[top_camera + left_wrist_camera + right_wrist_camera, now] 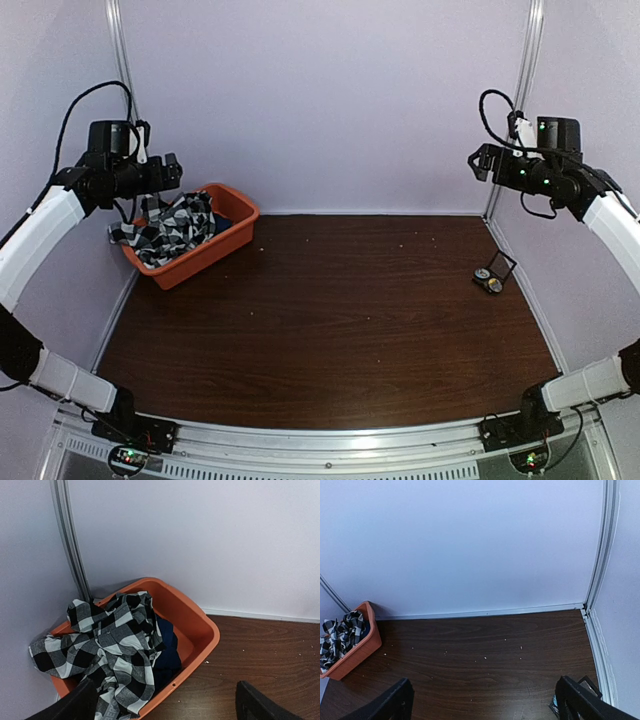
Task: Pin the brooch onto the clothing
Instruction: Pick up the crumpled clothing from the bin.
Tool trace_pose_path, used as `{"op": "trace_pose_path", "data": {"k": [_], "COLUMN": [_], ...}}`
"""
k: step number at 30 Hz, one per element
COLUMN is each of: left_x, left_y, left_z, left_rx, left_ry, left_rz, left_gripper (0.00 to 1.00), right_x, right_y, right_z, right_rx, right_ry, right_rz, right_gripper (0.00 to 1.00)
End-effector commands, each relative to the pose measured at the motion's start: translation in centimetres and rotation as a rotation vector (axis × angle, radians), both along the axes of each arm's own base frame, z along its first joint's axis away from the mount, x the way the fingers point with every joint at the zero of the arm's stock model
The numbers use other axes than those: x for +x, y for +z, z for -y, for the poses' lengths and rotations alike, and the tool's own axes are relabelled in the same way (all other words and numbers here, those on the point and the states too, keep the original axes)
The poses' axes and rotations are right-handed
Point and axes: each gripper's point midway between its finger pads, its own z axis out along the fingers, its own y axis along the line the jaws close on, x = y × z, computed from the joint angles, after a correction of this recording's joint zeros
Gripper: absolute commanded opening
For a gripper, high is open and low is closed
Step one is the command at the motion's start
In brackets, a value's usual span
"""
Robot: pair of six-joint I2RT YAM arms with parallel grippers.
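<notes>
The left arm [40,235] is raised high at the left side, bent at the elbow, with the wrist turned inward. The left jaws are held wide apart and empty. The right arm [610,215] is posed in mirror fashion at the right side, and the right jaws are likewise spread wide and empty.

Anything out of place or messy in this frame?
The checked shirt is crumpled and spills over the rim of the orange bin by the left wall, and pale crumbs dot the table. Nothing looks damaged.
</notes>
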Motion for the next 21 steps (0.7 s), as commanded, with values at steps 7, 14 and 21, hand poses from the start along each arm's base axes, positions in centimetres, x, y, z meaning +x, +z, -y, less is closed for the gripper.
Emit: {"op": "trace_pose_path", "data": {"k": [7, 14, 21], "left_x": [2.7, 5.1, 8.4], "left_y": [-2.1, -5.8, -10.3], "left_z": [-1.7, -4.8, -6.2], "left_rx": [-0.004, -0.051, -0.022], "left_ry": [0.082, 0.188, 0.254], "left_rz": [-0.077, -0.190, -0.267], "left_gripper": [0.98, 0.98, 0.98], "right_x": [-0.6, -0.4, -0.5], "right_y": [0.4, -2.4, -5.6], "right_z": [0.6, 0.4, -0.7], "right_rx": [0.053, 0.089, 0.155], "right_ry": [-0.027, -0.034, 0.002], "right_rz": [-0.008, -0.101, -0.148], "right_gripper": [1.00, 1.00, 1.00]}}
